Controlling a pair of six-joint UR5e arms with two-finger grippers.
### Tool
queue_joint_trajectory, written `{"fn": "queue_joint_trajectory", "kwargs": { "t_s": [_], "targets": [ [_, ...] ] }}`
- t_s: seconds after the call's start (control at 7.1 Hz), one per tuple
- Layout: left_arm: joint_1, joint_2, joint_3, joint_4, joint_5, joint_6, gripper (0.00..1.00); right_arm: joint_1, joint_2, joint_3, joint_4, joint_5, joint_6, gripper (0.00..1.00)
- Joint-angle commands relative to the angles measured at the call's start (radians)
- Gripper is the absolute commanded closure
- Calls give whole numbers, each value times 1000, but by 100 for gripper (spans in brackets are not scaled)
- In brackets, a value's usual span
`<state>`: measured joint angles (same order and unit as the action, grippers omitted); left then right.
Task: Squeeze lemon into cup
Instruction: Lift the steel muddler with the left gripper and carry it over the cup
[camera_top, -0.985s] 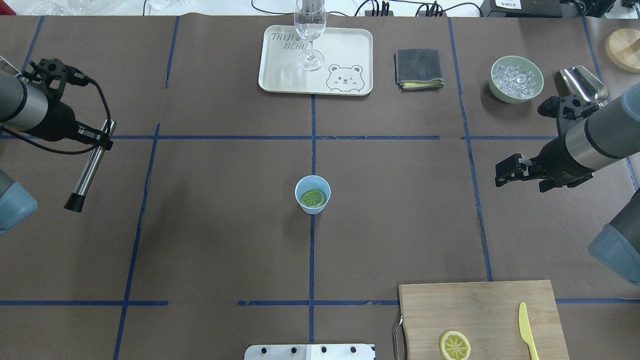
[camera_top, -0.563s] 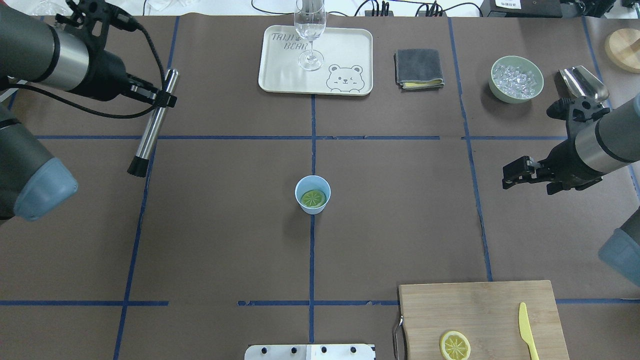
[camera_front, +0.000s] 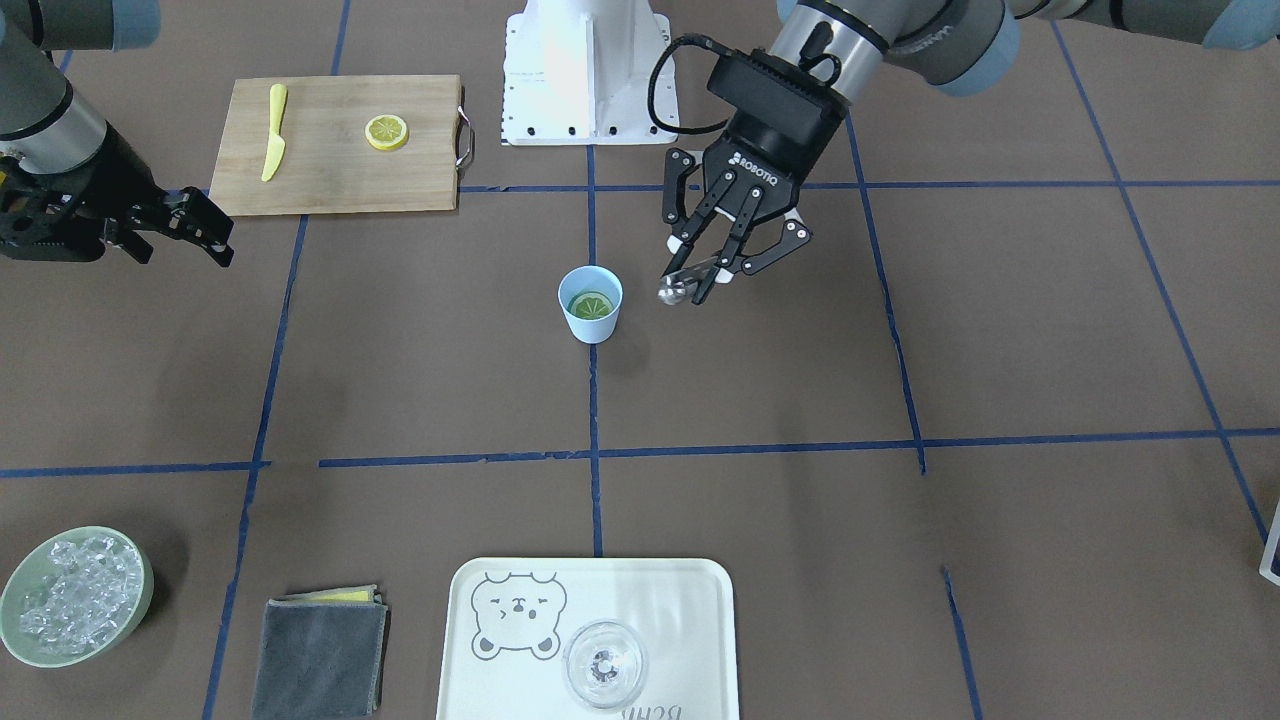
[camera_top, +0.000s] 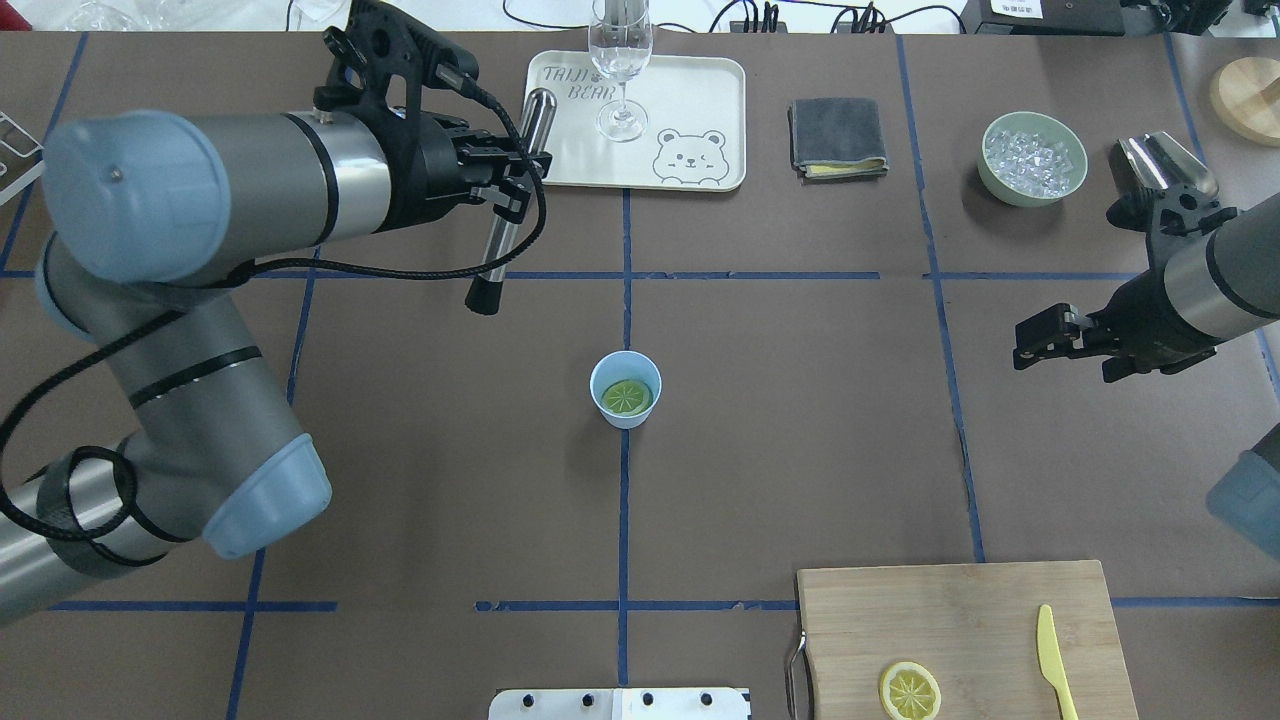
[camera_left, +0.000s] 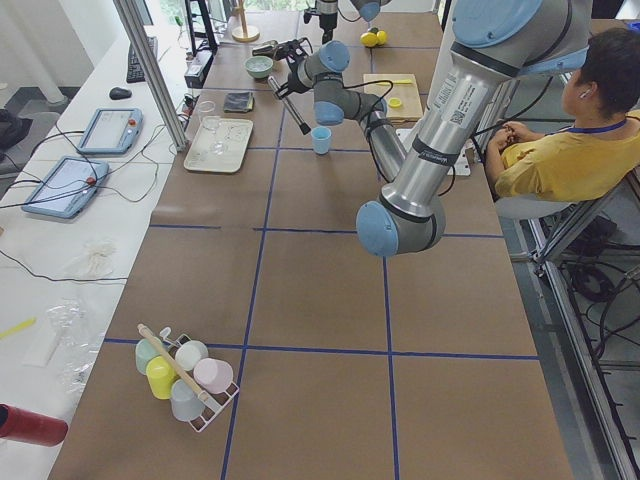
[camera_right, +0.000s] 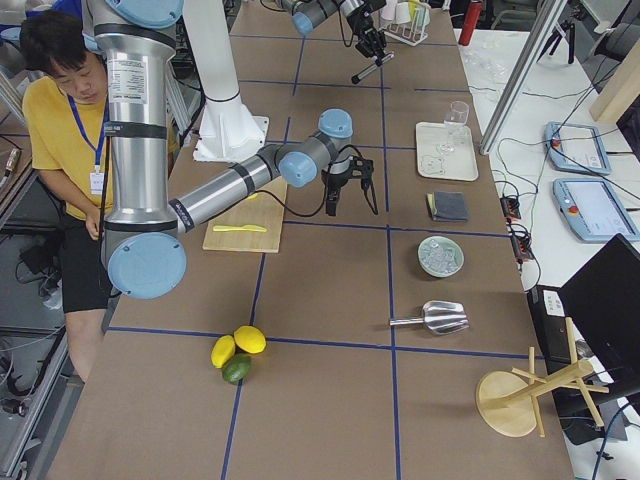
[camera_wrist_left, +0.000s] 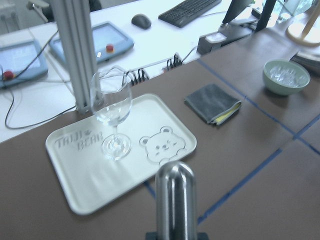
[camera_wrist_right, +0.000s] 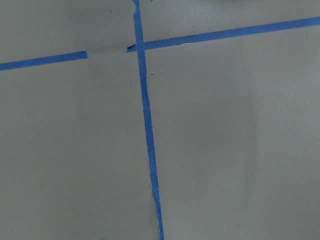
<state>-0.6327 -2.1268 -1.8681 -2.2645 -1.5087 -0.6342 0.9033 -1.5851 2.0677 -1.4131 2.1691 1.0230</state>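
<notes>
Lemon slice (camera_top: 627, 398) lies flat inside light-blue cup (camera_top: 598, 378). Left gripper (camera_top: 510, 175) clamped on steel muddler (camera_top: 497, 250), tilted, black tip nearest cup, raised off table. Right gripper (camera_top: 1035, 342) well away from cup, fingers apart, holding nothing.

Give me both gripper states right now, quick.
Left gripper: closed, holding the metal rod.
Right gripper: open, holding nothing.
</notes>
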Motion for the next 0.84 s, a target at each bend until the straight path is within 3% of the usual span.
{"fn": "queue_joint_trajectory", "kwargs": {
  "t_s": [0.0, 0.42, 0.7],
  "targets": [
    [174, -13, 82, -228, 309, -2, 100, 26, -10, -3, 0, 1, -4, 0],
    [313, -86, 177, -237, 546, -47, 100, 34, -22, 0, -1, 4, -9, 0],
    [329, -94, 207, -237, 559, -48, 100, 35, -24, 0, -1, 8, -9, 0]
  ]
}}
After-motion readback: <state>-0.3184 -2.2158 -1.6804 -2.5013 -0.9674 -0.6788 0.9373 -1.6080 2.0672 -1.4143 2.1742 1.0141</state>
